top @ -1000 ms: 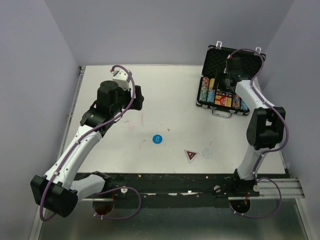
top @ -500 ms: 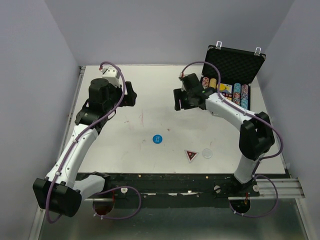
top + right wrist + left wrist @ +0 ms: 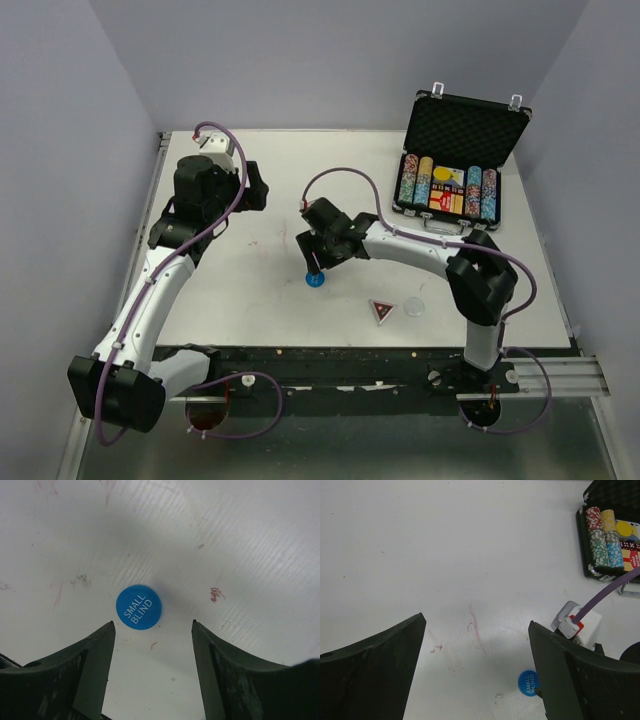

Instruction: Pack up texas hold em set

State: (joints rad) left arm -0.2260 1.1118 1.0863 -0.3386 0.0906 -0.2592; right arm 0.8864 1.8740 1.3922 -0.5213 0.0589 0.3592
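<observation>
The black briefcase [image 3: 470, 130] stands open at the back right with rows of chips [image 3: 415, 180] and card decks [image 3: 447, 195] in it; it also shows in the left wrist view [image 3: 607, 542]. A blue round "SMALL BLIND" disc [image 3: 314, 279] lies mid-table, also seen in the left wrist view [image 3: 528, 682] and the right wrist view [image 3: 138, 606]. My right gripper [image 3: 152, 625] is open just above the table, the disc lying just beyond and between its fingertips. A red-and-black triangular disc [image 3: 381, 310] and a clear round disc [image 3: 414, 307] lie near the front. My left gripper [image 3: 475, 625] is open and empty at the back left.
The white table [image 3: 350, 170] has faint red marks [image 3: 283, 236] near its middle. Grey walls close in on the left, back and right. The right arm [image 3: 410, 245] stretches across the table from the right side.
My right gripper has swung from the briefcase leftward and forward across the table to just over the blue disc. The left arm drew back a little toward the back left.
</observation>
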